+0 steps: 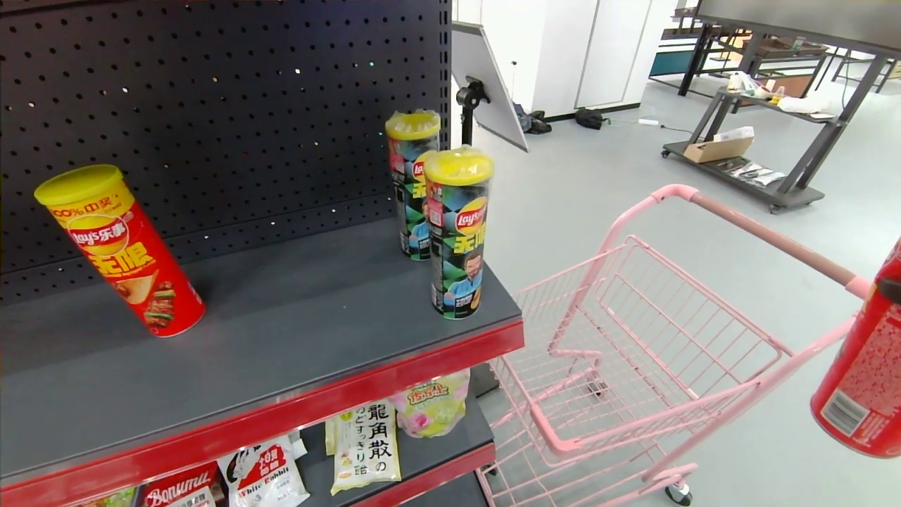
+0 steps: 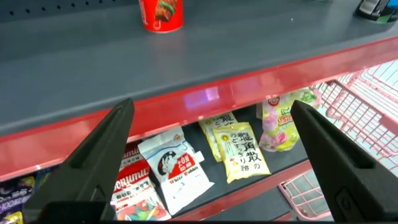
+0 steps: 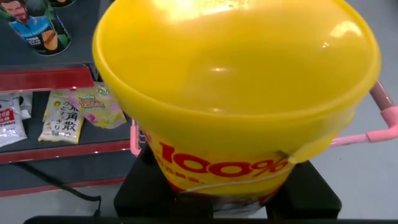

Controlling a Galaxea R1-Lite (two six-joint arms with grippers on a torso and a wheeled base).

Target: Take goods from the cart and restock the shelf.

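Right tool (image 3: pixel 227 190) holds red can (image 1: pixel 862 366) beside cart (image 1: pixel 767 236) (well off shelf (image 1: pixel 281 331) edge).

Tilted white board (image 1: pixel 486 81) on a stand; cardboard box (image 1: pixel 718 148) on a distant rack (image 1: pixel 802 190)

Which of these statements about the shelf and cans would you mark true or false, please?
1. A red can and two dark cans stand on the top shelf. True.
2. The left end effector grips a bag. False: it is open and empty.
3. The right end effector grips a second red can. True.
4. The lower shelf is bare. False: bags lie on it.
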